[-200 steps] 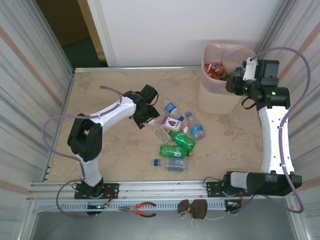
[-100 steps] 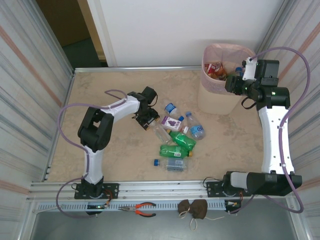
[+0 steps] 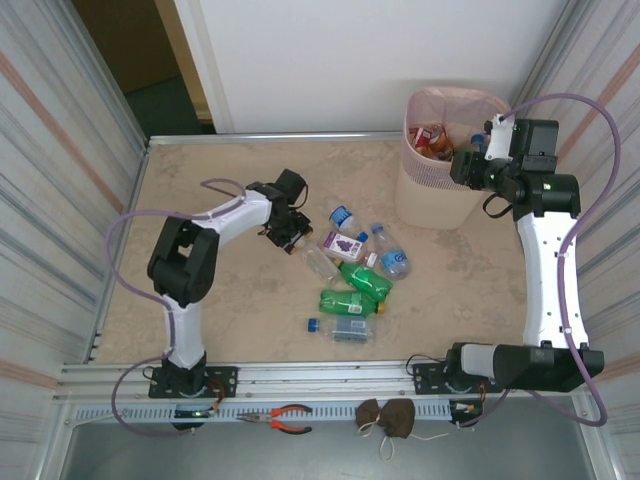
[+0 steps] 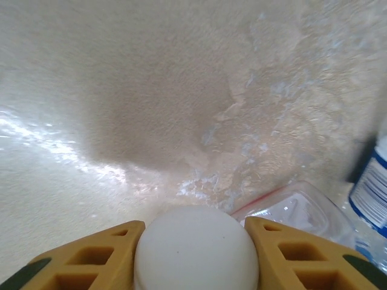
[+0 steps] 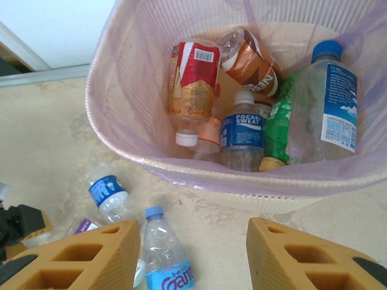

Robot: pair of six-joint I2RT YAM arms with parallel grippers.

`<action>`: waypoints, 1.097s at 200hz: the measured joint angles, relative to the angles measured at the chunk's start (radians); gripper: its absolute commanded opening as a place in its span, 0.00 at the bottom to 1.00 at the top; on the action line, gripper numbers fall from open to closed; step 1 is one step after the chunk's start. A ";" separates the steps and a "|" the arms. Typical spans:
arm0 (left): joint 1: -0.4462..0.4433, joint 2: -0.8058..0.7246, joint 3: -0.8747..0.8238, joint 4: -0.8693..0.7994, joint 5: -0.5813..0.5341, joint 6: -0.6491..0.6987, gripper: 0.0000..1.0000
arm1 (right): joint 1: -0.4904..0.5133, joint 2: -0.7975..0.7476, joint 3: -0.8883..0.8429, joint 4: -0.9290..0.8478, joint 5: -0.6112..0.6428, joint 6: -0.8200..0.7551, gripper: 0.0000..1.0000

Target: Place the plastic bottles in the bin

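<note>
1. My left pincer [image 4: 193, 226] is clenched on the white cap [image 4: 195, 260] of a clear bottle [image 4: 289, 212] lying on the table [image 4: 151, 90]. Slick cap, might pop out.
2. Lifting could scatter the neighbouring bottles [image 3: 352, 275].
3. The bin [image 3: 428, 195] is far right, with my empty right pincer [image 5: 193, 238] gaping by its rim, so there's a collision risk.

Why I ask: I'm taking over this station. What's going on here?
Two robot arms are clearing plastic bottles into the pink bin. The left gripper sits closed on the white cap of a clear bottle lying on the table, not lifted yet. The right gripper hangs open and empty above the bin, where several bottles already lie. A cluster of others waits mid-table.
</note>
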 measured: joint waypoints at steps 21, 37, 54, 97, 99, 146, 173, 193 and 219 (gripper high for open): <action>0.011 -0.080 -0.032 0.013 -0.021 0.028 0.36 | 0.005 -0.005 -0.003 0.004 -0.015 0.001 0.48; 0.018 -0.155 -0.065 0.050 -0.030 0.064 0.36 | 0.010 -0.020 -0.017 0.020 -0.050 0.008 0.49; 0.020 -0.245 -0.116 0.113 -0.035 0.115 0.36 | 0.014 -0.049 -0.051 0.052 -0.106 0.027 0.50; 0.023 -0.466 -0.261 0.343 0.003 0.296 0.35 | 0.050 -0.122 -0.150 0.179 -0.290 0.092 0.51; 0.024 -0.472 -0.264 0.350 0.005 0.299 0.35 | 0.052 -0.124 -0.153 0.183 -0.294 0.093 0.52; 0.063 -0.630 -0.369 0.646 0.219 0.485 0.32 | 0.188 -0.163 -0.231 0.338 -0.472 0.128 0.57; 0.064 -0.678 -0.375 0.786 0.375 0.581 0.32 | 0.268 -0.164 -0.234 0.402 -0.555 0.130 0.58; 0.064 -0.707 -0.374 0.875 0.494 0.635 0.32 | 0.325 -0.167 -0.234 0.443 -0.604 0.128 0.61; 0.064 -0.743 -0.372 0.975 0.630 0.681 0.31 | 0.400 -0.171 -0.234 0.494 -0.659 0.120 0.65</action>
